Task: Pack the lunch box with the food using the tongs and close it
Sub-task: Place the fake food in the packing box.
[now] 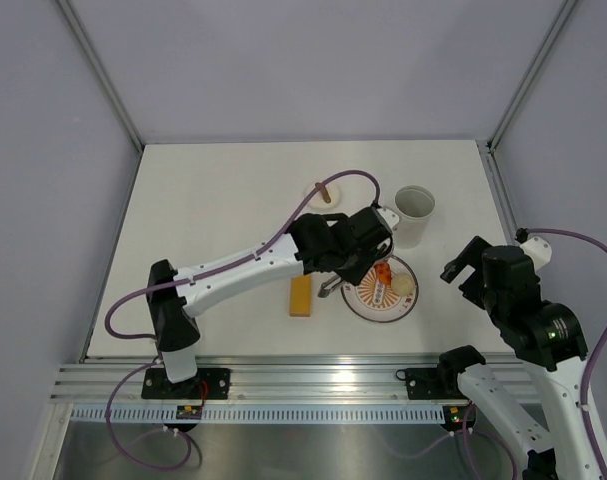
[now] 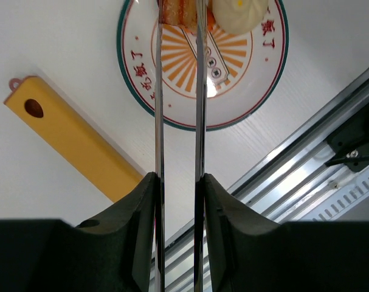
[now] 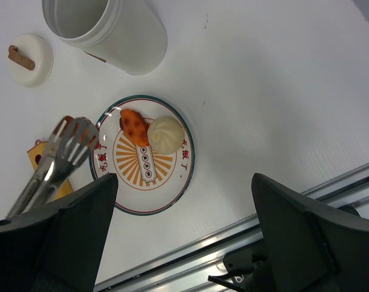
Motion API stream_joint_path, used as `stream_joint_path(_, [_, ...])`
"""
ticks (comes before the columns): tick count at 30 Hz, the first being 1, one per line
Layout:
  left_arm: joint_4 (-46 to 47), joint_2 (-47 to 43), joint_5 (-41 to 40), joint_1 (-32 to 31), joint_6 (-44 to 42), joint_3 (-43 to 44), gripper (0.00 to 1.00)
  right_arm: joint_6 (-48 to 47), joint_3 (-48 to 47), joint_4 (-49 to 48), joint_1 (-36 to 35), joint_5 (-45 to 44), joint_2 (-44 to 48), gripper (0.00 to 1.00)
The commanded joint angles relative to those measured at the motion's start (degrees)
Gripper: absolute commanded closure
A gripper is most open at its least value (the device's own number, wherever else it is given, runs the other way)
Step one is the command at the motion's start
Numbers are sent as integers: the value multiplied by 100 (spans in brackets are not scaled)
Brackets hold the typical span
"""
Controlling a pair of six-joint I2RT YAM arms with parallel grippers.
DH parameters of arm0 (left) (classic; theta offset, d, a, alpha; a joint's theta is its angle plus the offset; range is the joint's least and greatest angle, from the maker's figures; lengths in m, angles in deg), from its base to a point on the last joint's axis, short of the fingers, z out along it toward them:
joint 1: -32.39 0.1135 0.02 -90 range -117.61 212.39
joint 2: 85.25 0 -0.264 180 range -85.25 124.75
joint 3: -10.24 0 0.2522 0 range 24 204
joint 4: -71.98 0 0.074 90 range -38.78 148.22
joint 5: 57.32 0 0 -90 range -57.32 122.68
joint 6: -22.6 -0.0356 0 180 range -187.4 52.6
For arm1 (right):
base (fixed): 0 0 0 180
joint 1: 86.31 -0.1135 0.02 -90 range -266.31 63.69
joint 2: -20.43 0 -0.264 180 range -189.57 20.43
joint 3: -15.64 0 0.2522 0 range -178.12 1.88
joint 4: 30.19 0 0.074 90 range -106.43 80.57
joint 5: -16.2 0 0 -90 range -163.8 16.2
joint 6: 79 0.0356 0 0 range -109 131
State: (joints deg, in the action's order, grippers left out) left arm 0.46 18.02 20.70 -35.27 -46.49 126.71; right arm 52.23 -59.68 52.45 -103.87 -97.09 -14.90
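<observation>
My left gripper (image 2: 178, 179) (image 1: 358, 250) is shut on the tongs (image 2: 159, 91); its fingers press their two thin metal arms towards each other. Their tips (image 3: 75, 131) hover over the left rim of the plate (image 3: 172, 194), and I cannot tell whether they hold anything. On the plate lie two pieces of food, an orange-red piece (image 3: 134, 126) (image 1: 383, 272) and a pale bun (image 3: 165, 134) (image 1: 404, 284). The lunch box (image 1: 415, 215) (image 3: 105, 30) stands uncovered just behind the plate. My right gripper (image 3: 181, 182) (image 1: 461, 268) hangs open and empty to the right of the plate.
The round white lid (image 1: 323, 195) (image 3: 29, 59) with a brown tab lies left of the lunch box. A flat orange bar (image 1: 301, 295) (image 2: 75, 143) lies left of the plate. The metal rail (image 1: 313, 380) runs along the table's near edge.
</observation>
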Motion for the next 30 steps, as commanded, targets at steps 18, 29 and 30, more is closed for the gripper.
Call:
stream_joint_path(18, [853,1134,602,939,-456,2587,78,69,-383,90,-19,-334,35,1])
stream_joint_path(29, [1258,1503,680,1123,-456,2481,72,104,-401,169,-19,-387,0,1])
stream_joint_path(30, [1258,1530,689,1123,-456,2481,71,113,-409,178,-10,-378,0,0])
